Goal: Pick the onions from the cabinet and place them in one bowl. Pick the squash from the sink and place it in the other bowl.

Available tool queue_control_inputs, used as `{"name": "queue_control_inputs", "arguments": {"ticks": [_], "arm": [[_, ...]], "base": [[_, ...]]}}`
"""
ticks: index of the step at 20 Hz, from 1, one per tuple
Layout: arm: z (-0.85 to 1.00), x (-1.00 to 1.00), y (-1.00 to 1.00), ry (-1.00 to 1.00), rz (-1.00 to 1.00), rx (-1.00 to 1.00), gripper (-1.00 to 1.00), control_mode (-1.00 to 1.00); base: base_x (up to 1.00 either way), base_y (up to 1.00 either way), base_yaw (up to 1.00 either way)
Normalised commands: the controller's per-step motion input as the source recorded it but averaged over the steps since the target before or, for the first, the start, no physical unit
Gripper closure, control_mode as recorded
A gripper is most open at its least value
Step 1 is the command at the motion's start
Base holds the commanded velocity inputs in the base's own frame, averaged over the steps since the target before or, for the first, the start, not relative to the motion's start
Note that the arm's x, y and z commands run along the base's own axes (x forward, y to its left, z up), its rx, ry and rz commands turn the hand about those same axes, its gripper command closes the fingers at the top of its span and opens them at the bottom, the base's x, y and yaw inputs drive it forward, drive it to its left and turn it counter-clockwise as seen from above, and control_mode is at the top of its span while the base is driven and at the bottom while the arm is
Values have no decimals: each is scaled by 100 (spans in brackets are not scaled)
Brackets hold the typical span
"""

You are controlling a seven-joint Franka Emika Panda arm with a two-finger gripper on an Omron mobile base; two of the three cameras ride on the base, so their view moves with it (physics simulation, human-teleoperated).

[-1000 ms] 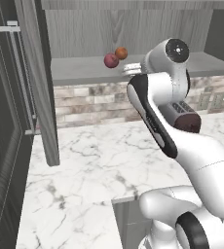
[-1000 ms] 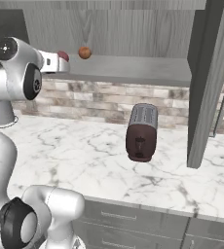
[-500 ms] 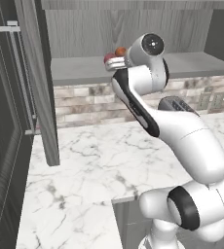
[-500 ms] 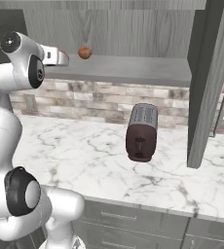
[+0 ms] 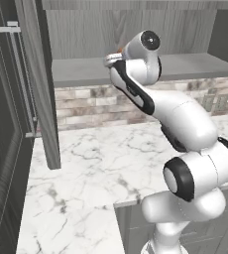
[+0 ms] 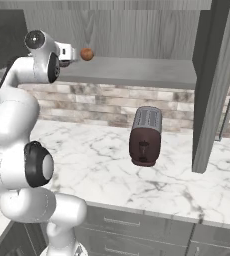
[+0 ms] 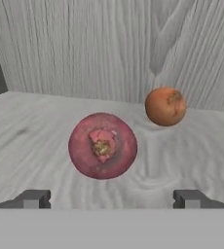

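Facing two onions (image 7: 102, 146), cabinet (image 7: 109, 48) shelf, open claw (image 7: 112, 198)

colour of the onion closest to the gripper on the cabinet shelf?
Reddish-purple onion, with a paler pinkish centre. Clearest in the hand view.

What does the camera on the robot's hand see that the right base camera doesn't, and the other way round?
Hand view alone: the reddish-purple onion close up, lying ahead of the two open fingertips.

Right base view alone: the dark toaster on the marble counter, the brick backsplash, the open cabinet door and the white arm.

Both: the orange-brown onion on the grey cabinet shelf, before the wood-grain back wall.
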Motion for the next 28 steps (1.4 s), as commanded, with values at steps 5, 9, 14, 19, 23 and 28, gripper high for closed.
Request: {"name": "queue_control_inputs", "arguments": {"ticks": [5,9,14,19,23,28], "arm": [[-1,56,12,5,2,0,-100,-100],[-3,50,13,10,0,0,-100,-100],[-7,45,18,5,0,0,-100,-100],[-14,9,8,0,0,0,100,-100],[0,0,0,-1,0,0,100,-100],[0,-24,2,-7,-3,0,100,-100]], "base": [[0,0,0],[0,0,0],[0,0,0],[0,0,0],[0,0,0],[0,0,0]]}}
